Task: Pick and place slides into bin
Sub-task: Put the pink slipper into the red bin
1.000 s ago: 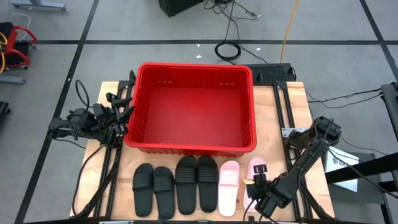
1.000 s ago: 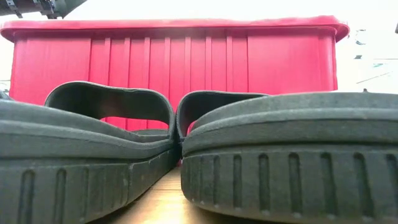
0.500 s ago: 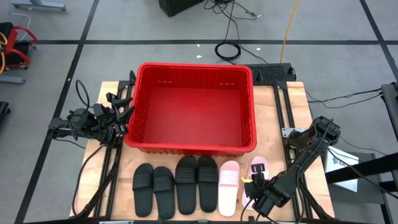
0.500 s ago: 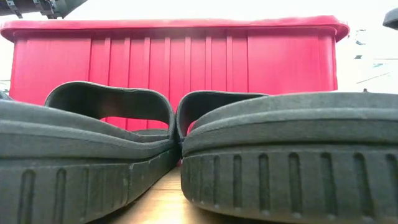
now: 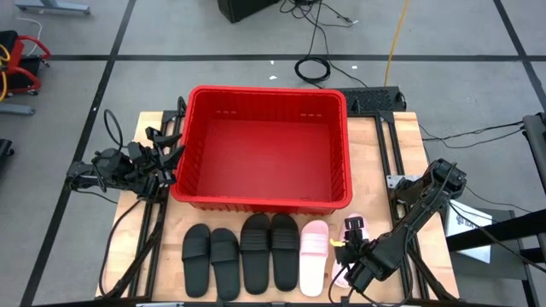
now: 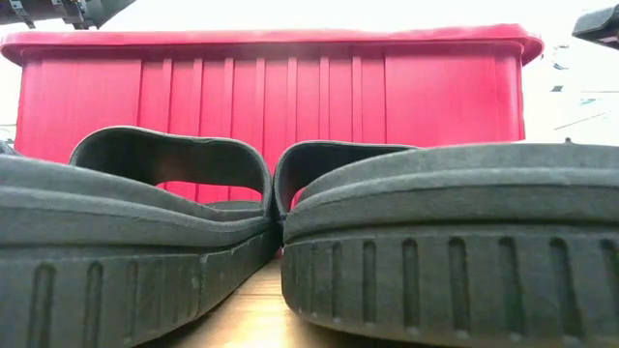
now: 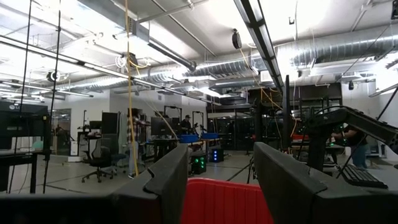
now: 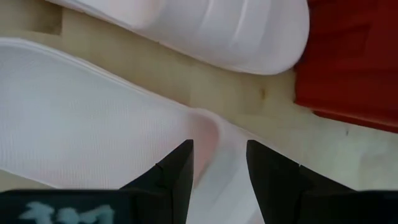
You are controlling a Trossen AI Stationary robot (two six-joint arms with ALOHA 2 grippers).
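Along the table's [image 5: 409, 136] near edge lie 6 slides in a row, toes toward the bin: 4 black slides [image 5: 241, 256] side by side on the left part of the row, then 2 pale pink ones. The first pink slide [image 5: 313, 254] lies flat just beside the black ones. The second pink slide [image 5: 353, 228] is at the near right corner, mostly covered by the right arm.

The right gripper [image 5: 348, 260] is down over this second pink slide. In the right wrist view its 2 dark fingers [image 8: 176, 171] stand apart with the slide's strap below them, not closed on it. The other pink slide and a corner of the bin show beyond.

From the low view, 2 black slides fill the foreground, soles ribbed, with the bin's red wall behind them.

The bin [image 5: 189, 145], a large red crate, stands on the far half of the table, nothing visible inside it.

The left gripper [image 5: 169, 153] waits at the table's left edge, held well above the bin's left rim, its fingers parted and holding nothing.
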